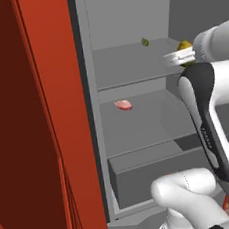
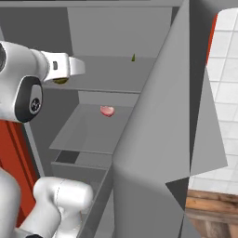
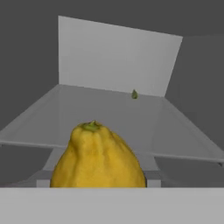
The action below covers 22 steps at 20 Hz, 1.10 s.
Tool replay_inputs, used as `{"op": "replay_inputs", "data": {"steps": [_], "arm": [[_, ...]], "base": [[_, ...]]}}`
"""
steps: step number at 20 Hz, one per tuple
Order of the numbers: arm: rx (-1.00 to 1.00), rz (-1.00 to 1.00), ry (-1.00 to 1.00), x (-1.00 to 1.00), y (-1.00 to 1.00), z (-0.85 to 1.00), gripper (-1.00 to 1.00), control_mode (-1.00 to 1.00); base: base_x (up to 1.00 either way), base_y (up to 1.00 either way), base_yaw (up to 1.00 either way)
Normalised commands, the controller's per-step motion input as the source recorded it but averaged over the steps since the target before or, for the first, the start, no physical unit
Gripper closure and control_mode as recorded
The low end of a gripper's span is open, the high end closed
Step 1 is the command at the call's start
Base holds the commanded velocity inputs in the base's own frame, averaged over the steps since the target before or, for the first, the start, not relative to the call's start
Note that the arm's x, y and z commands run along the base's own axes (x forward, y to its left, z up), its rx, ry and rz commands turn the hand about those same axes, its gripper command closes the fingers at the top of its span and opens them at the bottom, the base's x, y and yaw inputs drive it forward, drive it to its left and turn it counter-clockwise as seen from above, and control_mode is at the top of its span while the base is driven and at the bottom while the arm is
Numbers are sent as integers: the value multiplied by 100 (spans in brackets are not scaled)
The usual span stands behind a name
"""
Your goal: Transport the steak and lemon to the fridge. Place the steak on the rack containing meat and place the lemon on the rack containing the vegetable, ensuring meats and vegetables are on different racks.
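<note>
The fridge [image 1: 96,138] stands open in front of me. My gripper [image 1: 182,53] [image 2: 65,76] is shut on the yellow lemon [image 1: 184,45] [image 2: 60,81] [image 3: 98,157], held in front of the top rack [image 1: 126,65] [image 2: 107,74] [image 3: 100,113], near the middle of its front edge. A tiny green vegetable [image 1: 145,42] [image 2: 133,57] [image 3: 134,94] rests at the back of that rack. On the middle rack [image 1: 143,128] [image 2: 93,132], the pink steak [image 1: 123,105] [image 2: 107,110] lies flat towards the back left. My fingertips are hidden behind the lemon in the hand view.
A red cabinet side [image 1: 36,120] stands close on the left of the fridge. The open grey fridge door [image 2: 153,139] juts out on the right, with a white tiled wall [image 2: 225,93] beyond it. A grey drawer [image 1: 153,172] sits under the middle rack.
</note>
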Motion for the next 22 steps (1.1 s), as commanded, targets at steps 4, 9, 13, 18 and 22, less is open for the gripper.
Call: {"op": "replay_inputs", "data": {"steps": [4, 9, 13, 18, 22], "arm": [[0, 5, 0, 53, -1, -29, 100, -100], [3, 5, 1, 65, -1, -41, 100, -100], [4, 3, 3, 77, 0, -30, 100, -100], [3, 0, 16, 86, 0, -16, 100, -100], [1, 0, 13, 90, 0, -21, 100, -100]], "base": [[0, 0, 0], [0, 0, 0], [0, 0, 0], [0, 0, 0], [0, 0, 0]]}}
